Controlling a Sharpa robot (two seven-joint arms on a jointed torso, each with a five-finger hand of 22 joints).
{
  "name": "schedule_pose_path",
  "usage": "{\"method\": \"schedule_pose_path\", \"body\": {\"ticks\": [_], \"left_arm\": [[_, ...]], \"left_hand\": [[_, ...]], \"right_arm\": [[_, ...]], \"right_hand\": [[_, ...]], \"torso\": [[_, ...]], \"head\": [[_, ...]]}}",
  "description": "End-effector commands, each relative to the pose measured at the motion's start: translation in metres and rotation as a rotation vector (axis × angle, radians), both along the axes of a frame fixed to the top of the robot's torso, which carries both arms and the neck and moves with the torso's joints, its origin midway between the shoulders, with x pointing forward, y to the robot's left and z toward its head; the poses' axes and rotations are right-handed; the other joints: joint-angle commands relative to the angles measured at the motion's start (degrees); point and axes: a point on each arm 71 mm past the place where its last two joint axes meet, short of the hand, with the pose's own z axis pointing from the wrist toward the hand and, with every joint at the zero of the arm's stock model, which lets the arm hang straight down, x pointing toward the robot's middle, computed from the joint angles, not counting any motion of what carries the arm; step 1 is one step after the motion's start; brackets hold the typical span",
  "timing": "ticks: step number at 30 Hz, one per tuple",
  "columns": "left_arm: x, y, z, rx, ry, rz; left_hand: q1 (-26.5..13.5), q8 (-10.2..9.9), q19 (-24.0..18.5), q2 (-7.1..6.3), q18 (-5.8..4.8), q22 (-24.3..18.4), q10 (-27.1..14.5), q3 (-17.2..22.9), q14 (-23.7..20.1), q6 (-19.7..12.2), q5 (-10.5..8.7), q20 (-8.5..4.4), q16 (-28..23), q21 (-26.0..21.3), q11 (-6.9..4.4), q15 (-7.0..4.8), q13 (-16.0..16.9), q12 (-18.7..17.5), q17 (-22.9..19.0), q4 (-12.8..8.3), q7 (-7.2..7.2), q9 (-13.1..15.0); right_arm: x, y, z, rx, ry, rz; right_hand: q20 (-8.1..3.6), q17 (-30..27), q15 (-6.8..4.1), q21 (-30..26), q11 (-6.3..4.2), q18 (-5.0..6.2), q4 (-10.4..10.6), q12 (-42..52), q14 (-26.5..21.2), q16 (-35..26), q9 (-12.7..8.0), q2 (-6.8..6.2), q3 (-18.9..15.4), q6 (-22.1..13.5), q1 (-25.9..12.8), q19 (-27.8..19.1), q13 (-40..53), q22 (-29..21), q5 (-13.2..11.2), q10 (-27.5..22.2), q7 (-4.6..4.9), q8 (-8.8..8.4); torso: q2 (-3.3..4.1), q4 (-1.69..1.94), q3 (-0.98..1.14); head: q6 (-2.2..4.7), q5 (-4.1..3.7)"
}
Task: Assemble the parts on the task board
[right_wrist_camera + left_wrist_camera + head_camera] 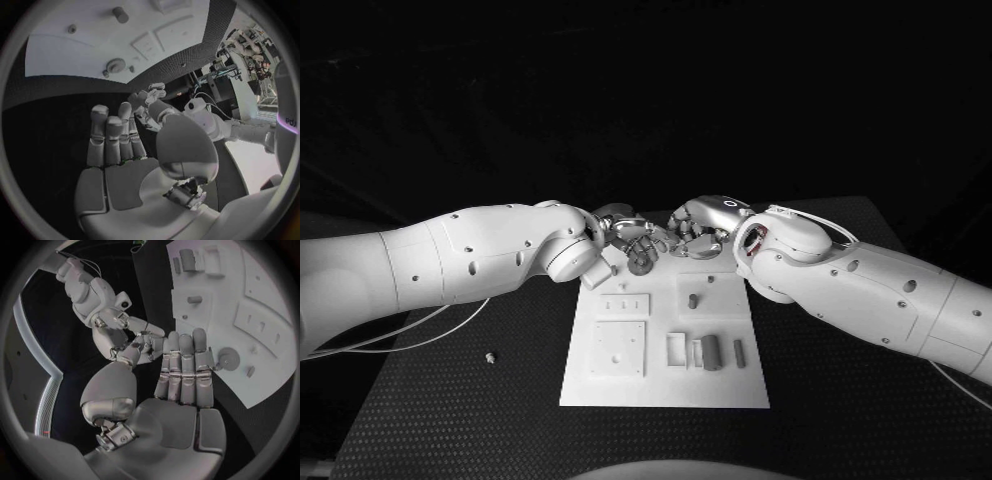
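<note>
Overhead, left hand (620,232) and right hand (700,228) spread, the left one empty, above task board (666,385).

Left hand (629,240) and right hand (698,228) meet fingertip-close — the left one empty, fingers apart.

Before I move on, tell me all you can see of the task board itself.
The task board is a flat white rectangular plate lying lengthwise on the black table. Its face carries raised square panels, slots and small holes, with several small grey parts lying near its middle right. Both hands, the left hand and right hand, meet above its far end.
</note>
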Motion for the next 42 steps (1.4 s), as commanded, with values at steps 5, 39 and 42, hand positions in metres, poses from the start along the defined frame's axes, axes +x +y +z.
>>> {"method": "schedule_pose_path", "body": {"ticks": [5,39,42], "left_arm": [[0.000,-0.003,0.000,-0.019,0.010,-0.001],[-0.003,-0.010,0.000,-0.021,0.021,-0.027],[-0.003,-0.010,0.000,-0.021,0.020,-0.025]], "left_hand": [[-0.3,0.0,0.3,0.67,0.72,0.1,0.5,0.2,0.5,0.4,0.17,-0.07,0.3,0.3,0.03,-0.01,0.0,-0.4,-0.2,0.1,-0.13,0.1],[4.6,-0.5,0.6,3.23,0.38,0.7,1.5,4.9,0.5,1.0,0.17,-0.33,1.2,0.1,-0.02,-0.12,-0.1,-1.6,-1.2,0.0,-0.21,0.3],[6.0,-0.6,0.7,3.84,0.28,0.8,1.7,6.4,0.5,1.2,0.17,-0.34,1.4,0.1,-0.04,-0.13,0.0,-1.7,-1.4,0.0,-0.23,0.4]], "right_arm": [[-0.003,0.004,-0.002,-0.018,0.003,0.014],[-0.008,0.012,-0.002,-0.016,0.011,0.032],[-0.008,0.012,-0.002,-0.017,0.013,0.032]], "right_hand": [[-0.28,0.0,-0.40,0.4,-0.12,0.86,-0.1,0.3,0.2,0.3,0.2,0.04,0.0,2.1,-0.6,0.1,0.0,0.9,0.0,0.3,1.68,0.20],[-0.36,0.0,-0.52,0.4,-0.24,0.86,-0.2,0.4,0.3,0.3,0.4,0.10,0.1,2.4,-0.8,0.2,0.0,0.9,0.0,0.6,1.57,0.22],[-0.37,0.0,-0.52,0.4,-0.25,0.86,-0.2,0.4,0.3,0.3,0.4,0.11,0.1,2.4,-0.8,0.2,0.0,0.8,0.0,0.6,1.56,0.22]], "torso": [[0.08,0.04,0.03],[0.16,0.05,0.14],[0.16,0.04,0.13]], "head": [[0.01,-0.03],[-0.37,0.00],[-0.37,0.00]]}}
